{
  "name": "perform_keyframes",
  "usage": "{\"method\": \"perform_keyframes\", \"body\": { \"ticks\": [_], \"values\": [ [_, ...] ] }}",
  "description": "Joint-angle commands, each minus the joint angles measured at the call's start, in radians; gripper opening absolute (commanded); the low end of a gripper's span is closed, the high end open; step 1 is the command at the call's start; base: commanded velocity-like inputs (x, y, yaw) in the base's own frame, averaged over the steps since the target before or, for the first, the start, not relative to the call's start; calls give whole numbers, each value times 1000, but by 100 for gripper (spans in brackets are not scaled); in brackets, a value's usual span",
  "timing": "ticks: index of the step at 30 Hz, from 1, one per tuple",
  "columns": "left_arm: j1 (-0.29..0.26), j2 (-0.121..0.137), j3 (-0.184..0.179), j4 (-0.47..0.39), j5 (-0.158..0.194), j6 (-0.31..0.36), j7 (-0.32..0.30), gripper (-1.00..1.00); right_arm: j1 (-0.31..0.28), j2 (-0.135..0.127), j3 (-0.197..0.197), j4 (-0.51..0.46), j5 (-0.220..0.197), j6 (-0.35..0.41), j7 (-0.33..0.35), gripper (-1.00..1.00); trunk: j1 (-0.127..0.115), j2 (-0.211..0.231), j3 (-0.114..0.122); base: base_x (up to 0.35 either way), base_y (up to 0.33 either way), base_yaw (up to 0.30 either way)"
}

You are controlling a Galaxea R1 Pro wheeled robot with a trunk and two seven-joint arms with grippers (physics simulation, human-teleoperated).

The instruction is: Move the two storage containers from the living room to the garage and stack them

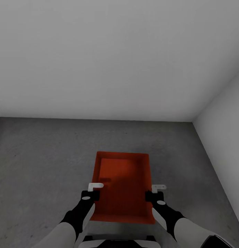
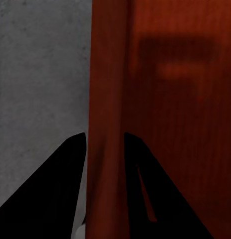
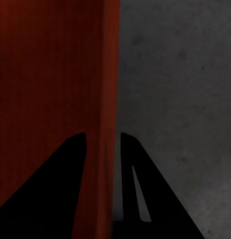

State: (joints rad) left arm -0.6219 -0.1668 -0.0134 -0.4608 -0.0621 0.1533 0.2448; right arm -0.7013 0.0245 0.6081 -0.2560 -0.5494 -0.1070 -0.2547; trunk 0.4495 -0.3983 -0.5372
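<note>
Orange-red: one storage container [image 1: 123,182], gripped by two claws.

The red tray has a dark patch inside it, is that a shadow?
Probably: in the head view a faint dark patch lies on the storage container's bottom beside the left tool, like its shadow. The left wrist view shows the same blurry dark shape on the orange bottom. In the right wrist view the tray wall looks soft and smeared between the right tool fingers.
</note>
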Motion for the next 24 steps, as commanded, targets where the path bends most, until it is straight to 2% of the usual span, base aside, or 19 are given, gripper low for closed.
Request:
{"method": "perform_keyframes", "body": {
  "ticks": [1,3,4,22,24],
  "values": [
    [0,6,-7,-1,-1,8,9,-100,-1,-6,7,-4,-5,0,-9,-100,1,-2,-1,0,0,0],
    [0,6,5,-1,-13,8,2,-100,-1,-4,7,-6,-9,0,-14,-100,1,-2,-1,0,0,0],
    [0,29,-115,-1,115,8,50,-100,-1,-34,7,-6,14,0,-23,-100,1,-2,-1,0,0,0],
    [1,27,-115,-1,117,18,50,-100,-1,-35,7,-8,14,0,-23,-100,1,-2,-1,0,0,0],
    [0,27,-114,-1,118,18,50,-100,-1,-35,8,-8,14,0,-23,-100,8,-16,-8,0,0,0]
  ]
}}
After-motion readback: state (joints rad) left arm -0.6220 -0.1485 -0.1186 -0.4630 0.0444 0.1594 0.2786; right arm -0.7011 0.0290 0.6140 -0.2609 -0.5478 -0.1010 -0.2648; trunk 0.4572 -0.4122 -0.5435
